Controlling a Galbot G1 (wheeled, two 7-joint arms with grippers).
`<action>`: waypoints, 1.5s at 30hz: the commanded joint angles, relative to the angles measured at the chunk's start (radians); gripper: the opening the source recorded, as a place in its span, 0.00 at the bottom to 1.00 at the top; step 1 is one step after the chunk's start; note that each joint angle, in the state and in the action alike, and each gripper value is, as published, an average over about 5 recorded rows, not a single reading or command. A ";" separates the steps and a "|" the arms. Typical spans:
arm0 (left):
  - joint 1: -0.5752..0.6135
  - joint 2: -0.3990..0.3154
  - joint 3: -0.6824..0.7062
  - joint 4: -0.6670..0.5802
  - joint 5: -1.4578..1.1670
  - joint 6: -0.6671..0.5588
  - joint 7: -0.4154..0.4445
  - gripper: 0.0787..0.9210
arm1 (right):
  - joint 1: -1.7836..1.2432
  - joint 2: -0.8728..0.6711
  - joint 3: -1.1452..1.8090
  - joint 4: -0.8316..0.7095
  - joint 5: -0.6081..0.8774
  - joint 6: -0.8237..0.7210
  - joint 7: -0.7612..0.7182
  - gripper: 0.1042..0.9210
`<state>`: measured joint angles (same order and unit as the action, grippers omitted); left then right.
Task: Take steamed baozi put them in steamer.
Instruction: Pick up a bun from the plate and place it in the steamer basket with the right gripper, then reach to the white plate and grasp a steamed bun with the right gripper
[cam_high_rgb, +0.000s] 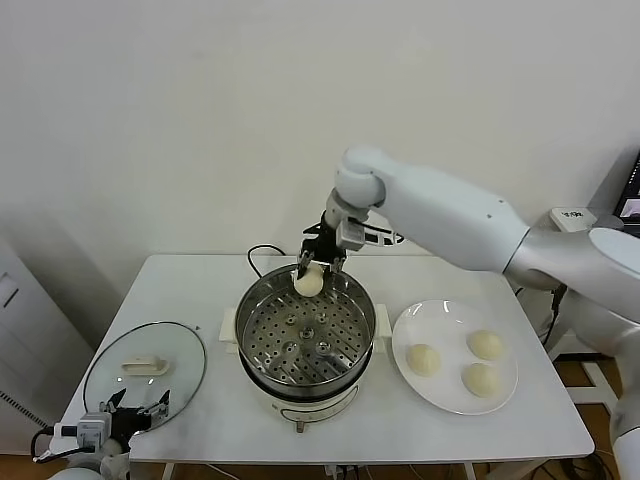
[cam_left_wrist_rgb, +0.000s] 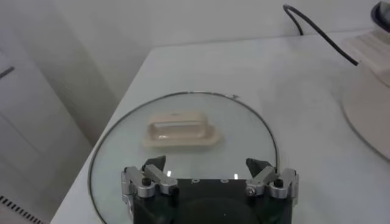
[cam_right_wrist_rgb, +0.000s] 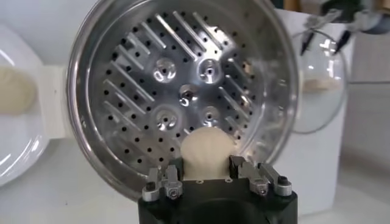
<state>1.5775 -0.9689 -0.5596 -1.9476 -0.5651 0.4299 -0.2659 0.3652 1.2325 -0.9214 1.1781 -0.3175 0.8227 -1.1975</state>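
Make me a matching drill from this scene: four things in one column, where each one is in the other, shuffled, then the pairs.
Things:
1. glass lid
2. steamer
3. plate
4. right gripper

Places or states:
A. in the middle of the table, perforated tray bare
B. over the steamer's far rim, jaws shut on a baozi
C. flat on the table's left end, below the open left gripper
D. right of the steamer, carrying three buns

Pairs: 1-C, 2-A, 3-D, 4-B

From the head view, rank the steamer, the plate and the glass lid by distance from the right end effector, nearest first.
1. Steamer: directly beneath the right end effector, which holds a bun over its far rim.
2. Plate: on the robot's right.
3. Glass lid: far left, near the table's front corner.
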 joint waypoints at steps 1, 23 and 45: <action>-0.002 -0.002 0.003 0.002 0.003 0.002 0.000 0.88 | -0.107 0.030 0.041 0.001 -0.163 0.050 -0.007 0.44; -0.003 -0.005 0.007 0.007 0.006 -0.001 0.001 0.88 | -0.166 0.075 0.119 -0.036 -0.277 0.050 0.032 0.69; -0.004 0.005 0.007 -0.002 0.005 -0.001 0.001 0.88 | 0.365 -0.399 -0.386 -0.004 0.659 -0.533 -0.083 0.88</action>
<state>1.5767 -0.9660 -0.5565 -1.9505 -0.5596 0.4288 -0.2652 0.5343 1.0496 -1.0638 1.1676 -0.0149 0.8197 -1.2513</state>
